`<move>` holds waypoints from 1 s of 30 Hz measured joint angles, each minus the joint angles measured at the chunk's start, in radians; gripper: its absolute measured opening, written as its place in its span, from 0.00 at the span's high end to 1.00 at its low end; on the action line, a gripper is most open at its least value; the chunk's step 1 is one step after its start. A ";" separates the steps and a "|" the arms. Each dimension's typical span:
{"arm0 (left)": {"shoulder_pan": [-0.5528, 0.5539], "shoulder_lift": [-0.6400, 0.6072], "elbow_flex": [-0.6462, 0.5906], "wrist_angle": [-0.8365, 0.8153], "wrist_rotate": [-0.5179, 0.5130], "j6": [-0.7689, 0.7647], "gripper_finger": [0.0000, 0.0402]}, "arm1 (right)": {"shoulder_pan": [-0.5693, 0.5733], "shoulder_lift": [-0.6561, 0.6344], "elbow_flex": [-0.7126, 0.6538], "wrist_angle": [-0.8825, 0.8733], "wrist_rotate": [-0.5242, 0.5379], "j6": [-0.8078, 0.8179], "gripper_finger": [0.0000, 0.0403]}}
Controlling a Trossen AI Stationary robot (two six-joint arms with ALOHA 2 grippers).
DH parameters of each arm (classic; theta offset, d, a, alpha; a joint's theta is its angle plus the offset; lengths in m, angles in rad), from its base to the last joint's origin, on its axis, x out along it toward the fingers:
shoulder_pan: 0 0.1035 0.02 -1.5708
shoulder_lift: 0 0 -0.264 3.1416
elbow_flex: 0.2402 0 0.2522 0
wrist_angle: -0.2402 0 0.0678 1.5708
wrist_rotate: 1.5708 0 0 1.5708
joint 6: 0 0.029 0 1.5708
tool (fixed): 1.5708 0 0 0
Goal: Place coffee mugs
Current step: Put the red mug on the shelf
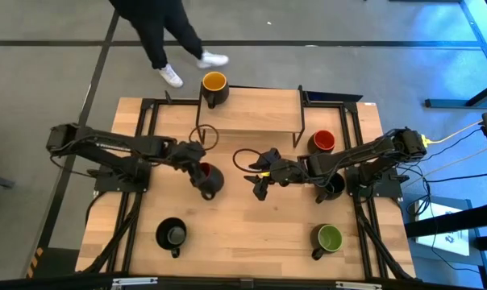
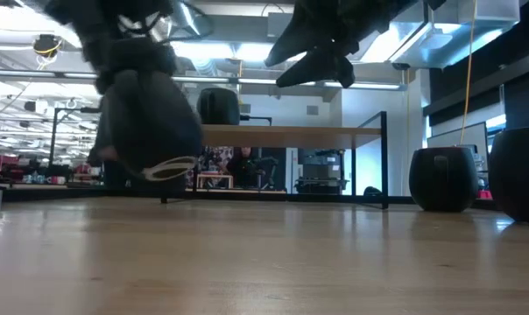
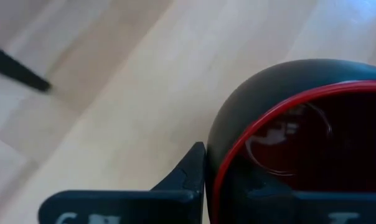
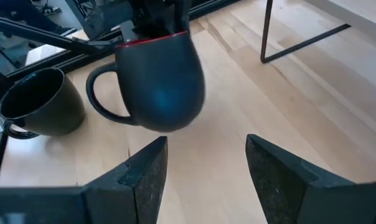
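My left gripper [image 1: 197, 163] is shut on a black mug with a red inside [image 1: 208, 178], left of the table's middle. The mug hangs above the wood in the low view [image 2: 148, 122]. My right gripper [image 1: 260, 184] hovers open right of the middle with nothing between its fingers [image 4: 203, 165], pointing toward that mug [image 4: 160, 78]. A yellow-inside mug [image 1: 214, 84] stands on the wooden shelf [image 1: 255, 109]. On the table stand an orange-red-inside mug [image 1: 322, 142], a green-inside one [image 1: 329, 238] and two black ones [image 1: 172, 234] [image 1: 333, 188]. My left gripper holds the mug by its rim [image 3: 220, 180], with one finger [image 3: 189, 171] outside the wall and the other inside the cup. The fingers slant down from the table's left. The mug hangs tilted below them, clear of the table, its handle [image 4: 101, 93] toward the near edge.
The shelf stands on thin black legs [image 4: 266, 31] at the table's far side, its top bare right of the yellow-inside mug. A person's legs [image 1: 167, 40] show on the floor beyond the far edge. Bare wood lies in the middle between the arms.
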 joint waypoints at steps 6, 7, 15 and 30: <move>-0.004 0.173 0.144 -0.045 -0.028 0.099 0.95 | 0.000 0.000 0.000 -0.044 0.021 0.001 0.49; -0.004 0.199 0.161 -0.054 -0.026 0.116 0.95 | 0.000 0.000 0.000 -0.051 0.021 0.005 0.49; -0.004 0.379 0.305 -0.140 -0.033 0.170 0.95 | 0.000 0.000 0.000 -0.150 -0.008 0.080 0.49; -0.029 0.432 0.343 -0.137 -0.018 0.150 0.94 | 0.000 0.000 0.000 -0.173 -0.008 0.087 0.49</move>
